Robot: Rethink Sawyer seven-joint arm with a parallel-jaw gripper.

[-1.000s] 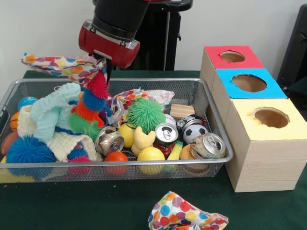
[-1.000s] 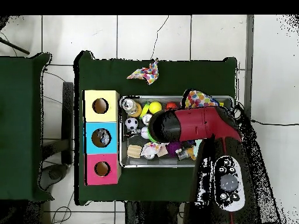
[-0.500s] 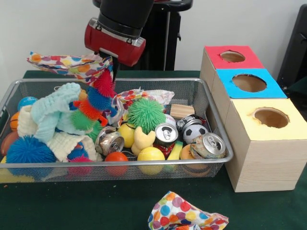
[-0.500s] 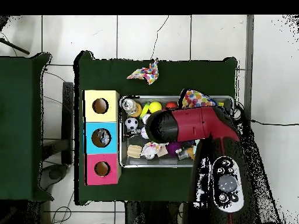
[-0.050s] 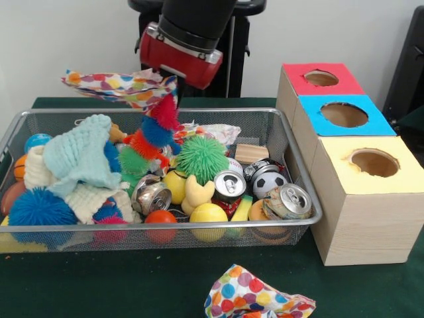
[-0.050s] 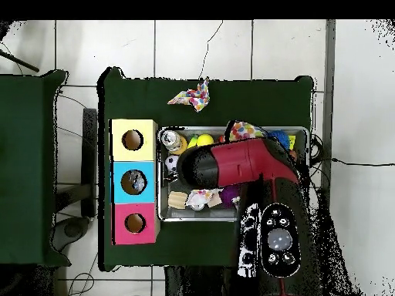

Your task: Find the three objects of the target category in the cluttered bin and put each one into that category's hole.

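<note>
Jaws pinch polka-dot cloth (image 5: 122, 86) in front view; overhead, arm (image 6: 239, 166) hides them.

Robot lab: pedestal arm (image 6: 239, 163), tiled floor (image 6: 231, 46), cloth-covered table (image 5: 132, 285).

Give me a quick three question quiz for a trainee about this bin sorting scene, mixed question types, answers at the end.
1. True or false: the polka-dot cloth under the arm hangs above the wire bin.
2. Which box top is nearest the camera in the front view: A red, B blue, C yellow?
3. Fill in: a second polka-dot cloth lies on the green ___ in front of the bin.

Key: 1 true. 2 C, the yellow box. 3 table.
</note>
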